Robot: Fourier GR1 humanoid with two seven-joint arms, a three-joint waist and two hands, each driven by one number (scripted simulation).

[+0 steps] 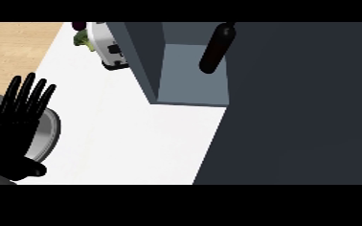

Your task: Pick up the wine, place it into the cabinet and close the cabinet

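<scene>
A: Left hand [21, 119] at the view's left edge, fingers straight and spread, pointing up, grasping nothing. Resting over the rim of a grey plate [48, 136] on the white bench [141, 139]. No right hand anywhere in view.

B: And the wine?

A: Well apart from that hand, up and to the right. Dark wine bottle [217, 48] standing inside the open cabinet [191, 84], on its pale floor, close against the big dark door panel [290, 105] filling the right side.

B: So, placed already, probably. Closing left?

A: Likely, judging from the open compartment. Risks from here: a door swung in while the bottle leans or sits too near the front edge, clipping the neck and tipping it over. Hard to tell whether upright or tilted from this steep angle.

B: Anything else?

A: Right hand unseen, possibly behind the door; no way to judge its fingers. Also a white appliance [112, 48] just beside the cabinet's left wall, with something green [83, 39] behind, out of the door's path by the look of it.
</scene>
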